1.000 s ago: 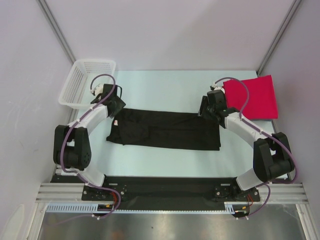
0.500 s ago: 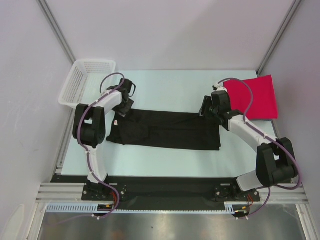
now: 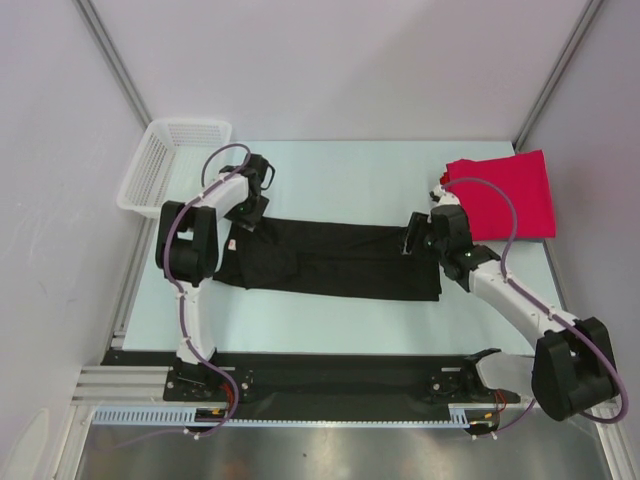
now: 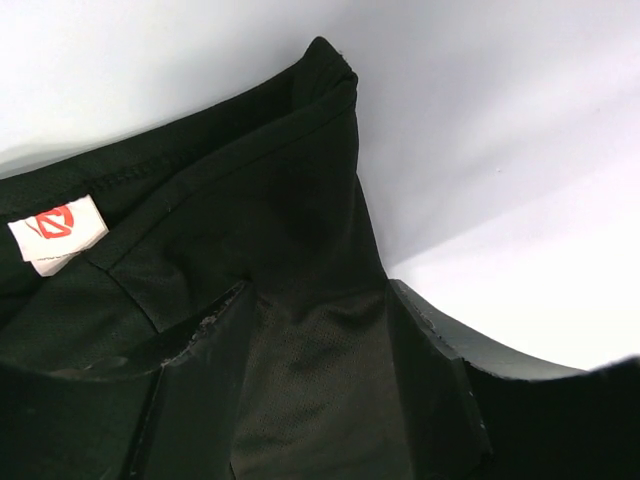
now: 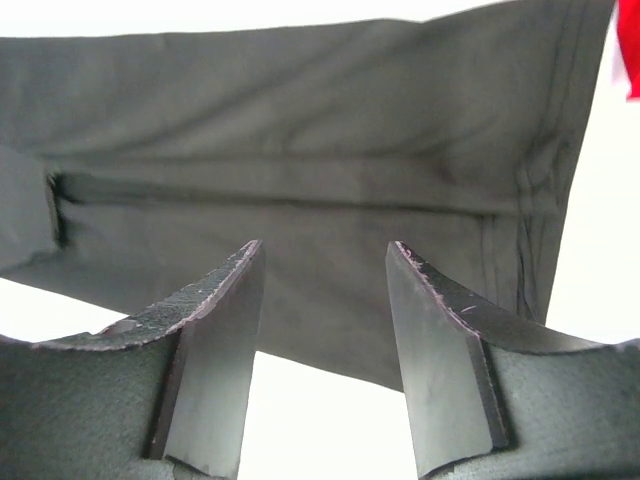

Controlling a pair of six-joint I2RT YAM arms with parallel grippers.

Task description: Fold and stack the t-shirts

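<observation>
Top external view: the black t-shirt [image 3: 340, 262] is laid as a long, flat strip across the table [image 3: 340, 175], long axis left to right, collar end leftward. A folded red t-shirt [image 3: 512, 195] is seen far right, a white mesh basket [image 3: 160, 170] far left. The left gripper [image 3: 247, 218] and right gripper [image 3: 413, 238] are poised over the strip's ends, jaws parted.

— What is the room like?
— Plain pale walls [image 3: 330, 60] on three sides, with grey metal posts [image 3: 114, 62] running up the back corners.
— And below?
— A pale blue-green table [image 3: 330, 180], evenly lit, with a brushed metal sheet [image 3: 330, 455] along its near edge.
</observation>
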